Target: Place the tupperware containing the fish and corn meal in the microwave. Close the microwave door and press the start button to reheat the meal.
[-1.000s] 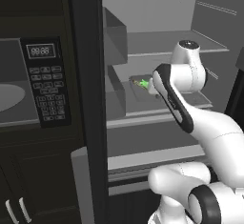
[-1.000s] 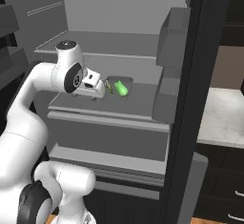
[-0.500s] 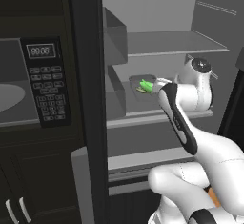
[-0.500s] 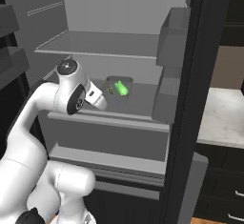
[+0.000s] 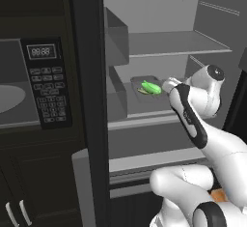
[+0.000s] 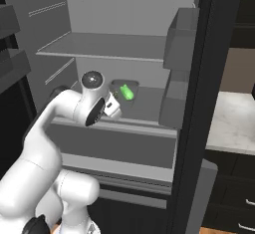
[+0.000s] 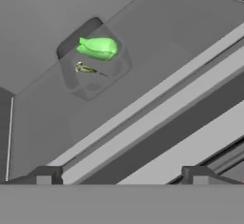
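Tupperware (image 7: 95, 58) on fridge shelf (image 7: 157, 51), ungrasped; fingers (image 7: 44, 175) wide apart, empty; microwave (image 5: 29, 91) open; all steps remain.

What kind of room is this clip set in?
A simulated kitchen, most likely: a built-in microwave with a keypad, an open fridge with grey shelves, and a tupperware of food on one.

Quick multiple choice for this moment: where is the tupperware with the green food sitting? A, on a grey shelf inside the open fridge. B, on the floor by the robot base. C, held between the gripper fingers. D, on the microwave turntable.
A: the tupperware rests on the grey fridge shelf, ahead of the open gripper, whose fingertips are well apart and short of it; the microwave stands to the left.
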Motion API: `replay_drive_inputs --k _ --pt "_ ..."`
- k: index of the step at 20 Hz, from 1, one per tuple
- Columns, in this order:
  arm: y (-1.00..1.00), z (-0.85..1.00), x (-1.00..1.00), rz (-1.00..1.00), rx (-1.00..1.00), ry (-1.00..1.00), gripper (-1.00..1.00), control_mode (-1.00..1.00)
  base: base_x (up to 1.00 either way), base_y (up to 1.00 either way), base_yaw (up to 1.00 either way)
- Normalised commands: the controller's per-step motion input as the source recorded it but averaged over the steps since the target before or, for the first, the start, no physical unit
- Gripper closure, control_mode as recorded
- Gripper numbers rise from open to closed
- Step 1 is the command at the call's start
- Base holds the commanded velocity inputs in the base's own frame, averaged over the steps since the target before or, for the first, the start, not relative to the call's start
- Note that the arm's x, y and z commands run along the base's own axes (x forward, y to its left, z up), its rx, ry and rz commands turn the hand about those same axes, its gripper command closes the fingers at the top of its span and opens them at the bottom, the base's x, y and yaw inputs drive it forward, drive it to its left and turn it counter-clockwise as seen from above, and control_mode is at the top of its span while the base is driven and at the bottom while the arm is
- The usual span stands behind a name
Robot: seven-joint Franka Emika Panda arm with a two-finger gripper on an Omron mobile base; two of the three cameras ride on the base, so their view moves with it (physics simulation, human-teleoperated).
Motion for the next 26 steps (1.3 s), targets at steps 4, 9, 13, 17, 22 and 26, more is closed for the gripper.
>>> replay_drive_inputs --k 4,9,13,17,22,26 --pt "-0.01 -0.01 0.34 0.00 0.04 0.05 -1.00 -1.00 0.00 0.00 0.00" --pt "0.00 -0.11 0.36 0.00 0.01 0.00 -1.00 -1.00 0.00 0.00 0.00" --pt "0.00 -0.20 0.35 0.00 0.00 0.00 -1.00 -1.00 0.00 0.00 0.00" --pt "0.00 -0.24 0.36 0.00 0.00 0.00 -1.00 -1.00 0.00 0.00 0.00" --pt "0.00 -0.25 0.42 0.00 0.00 0.00 -1.00 -1.00 0.00 0.00 0.00" --pt "0.00 -0.17 0.40 0.00 0.00 0.00 -1.00 -1.00 0.00 0.00 0.00"
